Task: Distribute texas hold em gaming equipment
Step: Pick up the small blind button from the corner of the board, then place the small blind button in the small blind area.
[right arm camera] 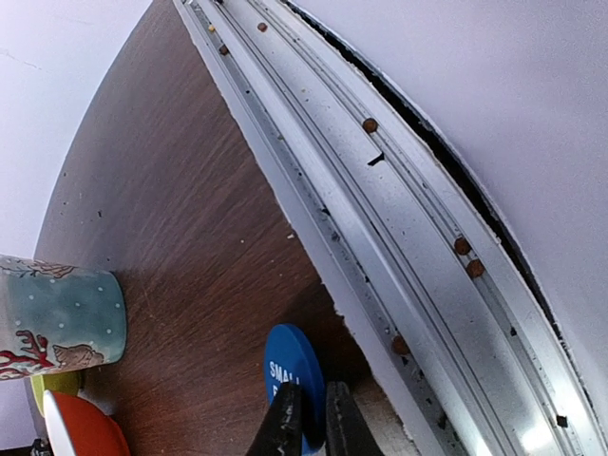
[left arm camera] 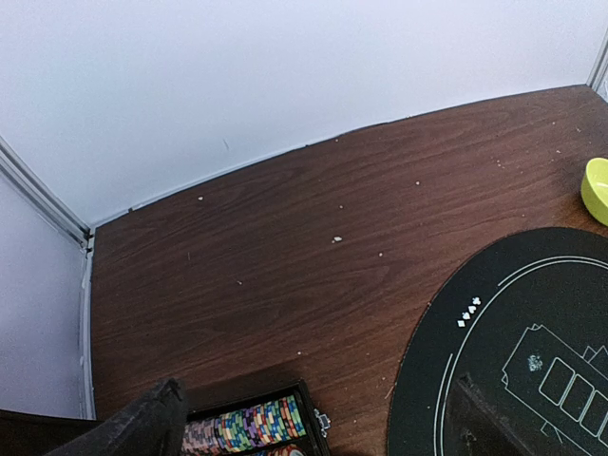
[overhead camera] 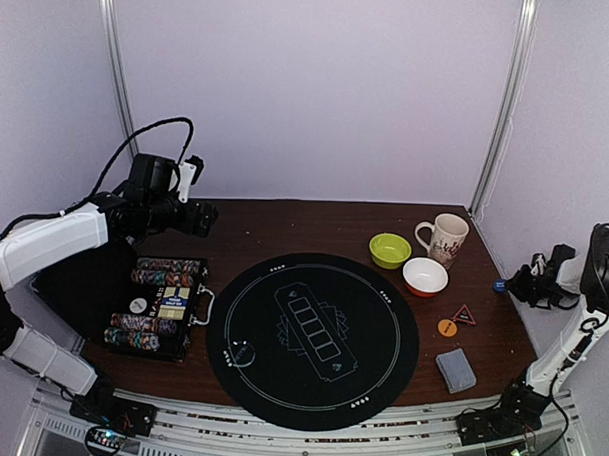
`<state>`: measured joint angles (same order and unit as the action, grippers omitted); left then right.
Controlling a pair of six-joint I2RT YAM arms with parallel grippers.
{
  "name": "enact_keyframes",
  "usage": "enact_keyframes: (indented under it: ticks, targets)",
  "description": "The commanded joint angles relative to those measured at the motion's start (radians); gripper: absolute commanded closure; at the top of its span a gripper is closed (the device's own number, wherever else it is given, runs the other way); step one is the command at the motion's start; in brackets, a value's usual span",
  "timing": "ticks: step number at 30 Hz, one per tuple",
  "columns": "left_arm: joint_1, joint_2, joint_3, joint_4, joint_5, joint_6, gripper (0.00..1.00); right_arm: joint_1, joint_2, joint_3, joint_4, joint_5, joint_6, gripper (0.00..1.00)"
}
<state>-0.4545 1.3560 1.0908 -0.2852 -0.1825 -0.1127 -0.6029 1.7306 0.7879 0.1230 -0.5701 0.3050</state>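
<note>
Black-cased poker chips (overhead camera: 160, 308) sit in rows at the table's left edge, lid open, and the left gripper (overhead camera: 203, 217) hangs above and behind them with its fingers spread wide on nothing, probably parked clear of the work. Next comes the round black mat (overhead camera: 311, 338), bare of cards or discs, so the dealing out looks barely begun. Right of it stand the green bowl (overhead camera: 390, 250), the mug (overhead camera: 444, 238) and the white-orange bowl (overhead camera: 425, 276), grouped toward the far side. Nearer lie the orange disc (overhead camera: 447, 327), flat, and just beside it the red triangle (overhead camera: 465, 315), one corner toward the far wall. The grey-blue deck (overhead camera: 456, 369) rests face down closer to the near edge, a little skewed to it. At the table's right rim is the blue disc (right arm camera: 293, 366), and the right gripper (right arm camera: 312, 418) has its fingers nipped together on the disc's right rim. Being round, the disc has no long axis; its lettered face turns up and leftward toward the mug, and only a thin edge shows between the fingers. Whether it is off the wood I cannot tell.
</note>
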Motion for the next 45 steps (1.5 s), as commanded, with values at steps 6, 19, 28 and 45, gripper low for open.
enact_keyframes:
  ticks: [6,19,28,45]
  targets:
    - [-0.002,-0.006,0.015,0.034,0.001,0.01,0.02,-0.046,-0.051,-0.004,-0.07,0.076,0.008,0.98]
    - [-0.001,-0.012,0.008,0.043,0.001,0.016,0.02,0.062,-0.178,0.065,-0.206,0.251,0.005,1.0]
    - [-0.002,-0.02,0.006,0.047,0.021,0.015,0.02,0.18,-0.333,0.143,-0.309,0.441,0.022,1.0]
    - [-0.001,-0.052,-0.009,0.044,0.092,0.007,0.02,0.623,-0.559,0.335,-0.231,0.517,0.134,1.0]
